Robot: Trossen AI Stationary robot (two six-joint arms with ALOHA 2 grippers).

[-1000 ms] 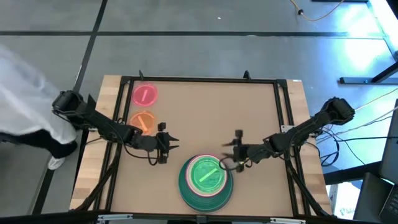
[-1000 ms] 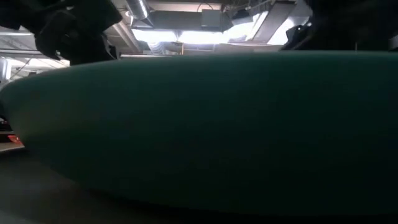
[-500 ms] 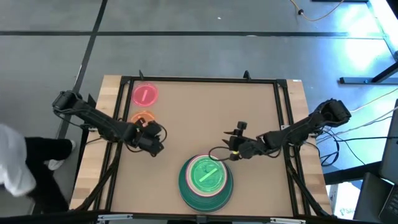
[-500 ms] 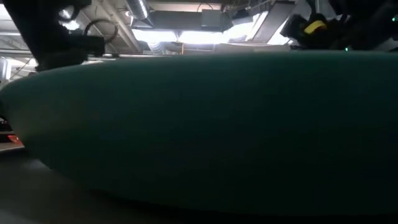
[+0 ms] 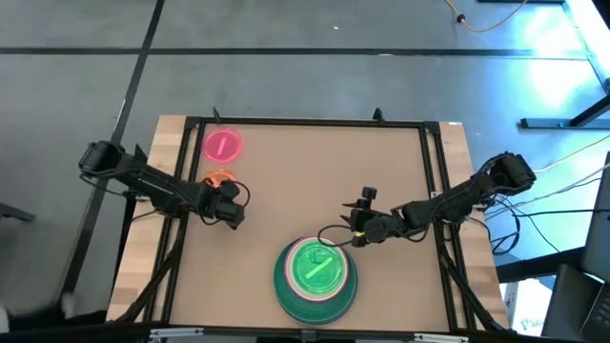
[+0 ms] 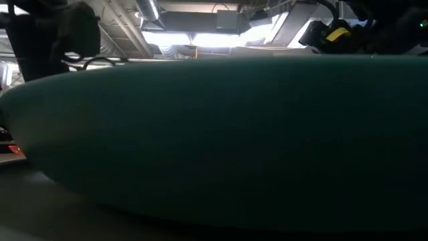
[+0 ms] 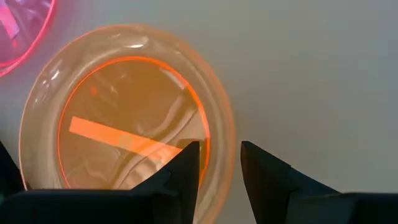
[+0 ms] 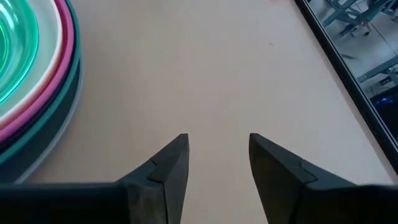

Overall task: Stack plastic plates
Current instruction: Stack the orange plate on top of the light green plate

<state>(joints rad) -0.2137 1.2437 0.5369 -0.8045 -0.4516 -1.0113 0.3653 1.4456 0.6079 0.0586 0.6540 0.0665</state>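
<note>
A stack of plates (image 5: 315, 279) sits at the table's near edge. A translucent green plate is on top, and pink, teal and grey rims (image 8: 59, 81) show beneath it. The stack's teal side (image 6: 214, 134) fills the low view. A small pink plate (image 5: 222, 145) lies flat at the far left. A small orange plate (image 5: 218, 177) lies just nearer. My left gripper (image 5: 225, 193) is over the orange plate's near rim, open by a narrow gap (image 7: 219, 167). My right gripper (image 5: 349, 236) is open over bare table (image 8: 217, 158), right of the stack. My left gripper comes from above with one finger (image 7: 186, 163) over the inside of the orange plate and the other (image 7: 261, 167) outside its rim (image 7: 219, 134). The plate lies flat on the table. I cannot tell whether the fingers touch it.
A black frame (image 5: 305, 122) runs around the brown table mat. The mat's middle and far right (image 5: 381, 171) are bare. Cables and stands are on the floor beyond the table's right side.
My left gripper has moved from the table's middle-left toward the far-left, over the orange plate, turning about as it went. My right gripper has moved slightly toward the table's far side, staying beside the stack. A person at the table's left has walked out of view.
</note>
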